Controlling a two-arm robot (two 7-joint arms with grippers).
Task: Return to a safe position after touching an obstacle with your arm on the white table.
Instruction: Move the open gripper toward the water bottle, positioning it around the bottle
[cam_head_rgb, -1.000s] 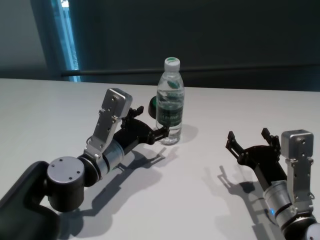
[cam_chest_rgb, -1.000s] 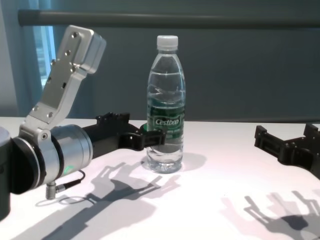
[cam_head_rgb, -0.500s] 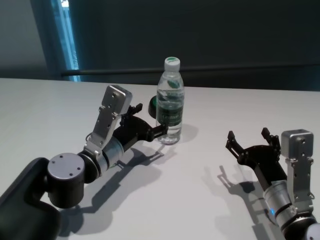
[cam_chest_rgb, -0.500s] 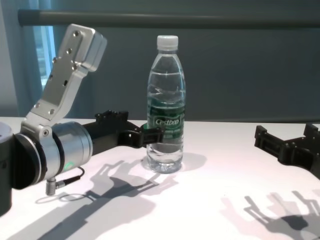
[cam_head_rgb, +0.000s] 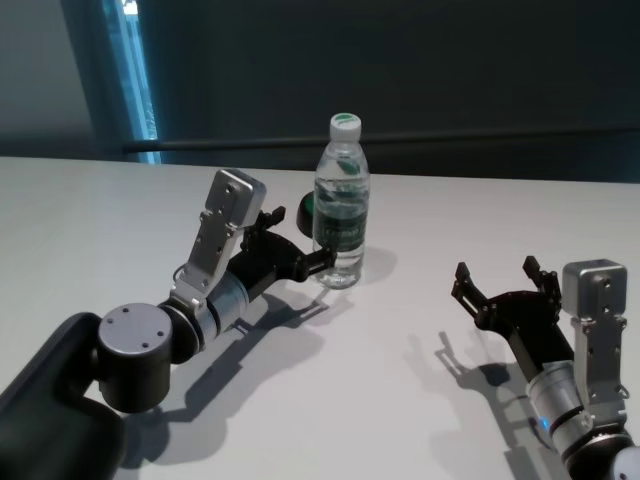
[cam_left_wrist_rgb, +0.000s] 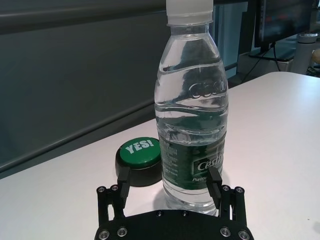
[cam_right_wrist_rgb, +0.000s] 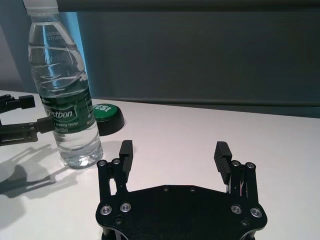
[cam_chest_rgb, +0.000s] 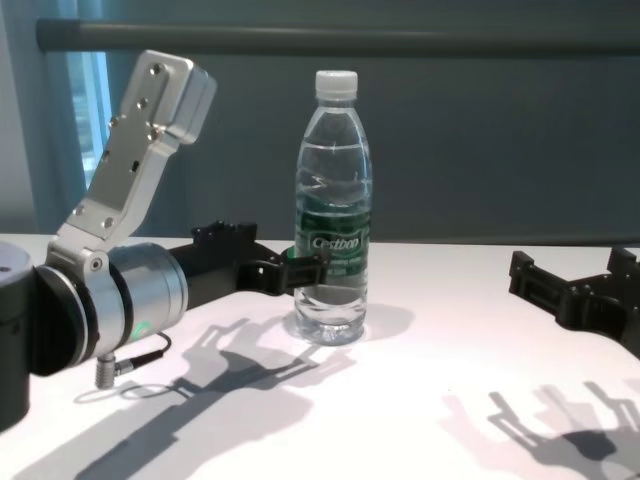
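The obstacle, a clear water bottle (cam_head_rgb: 342, 205) with a white cap and dark green label, stands upright on the white table (cam_head_rgb: 380, 400). My left gripper (cam_head_rgb: 297, 242) is open and low at the bottle's left side. In the left wrist view the bottle (cam_left_wrist_rgb: 192, 115) stands just beyond the gripper (cam_left_wrist_rgb: 169, 181), with one fingertip (cam_left_wrist_rgb: 215, 180) over its lower edge. In the chest view a fingertip (cam_chest_rgb: 308, 267) overlaps the label of the bottle (cam_chest_rgb: 333, 210); I cannot tell whether it touches. My right gripper (cam_head_rgb: 497, 282) is open and empty, low at the right, apart from the bottle.
A low black button with a green "YES!" top (cam_left_wrist_rgb: 140, 152) sits just behind and left of the bottle; it also shows in the right wrist view (cam_right_wrist_rgb: 105, 116). A dark wall and rail run behind the table's far edge.
My left arm has shifted slightly, its elbow a little forward, while the gripper stays at the bottle. The bottle stands as before. The right arm has not moved.
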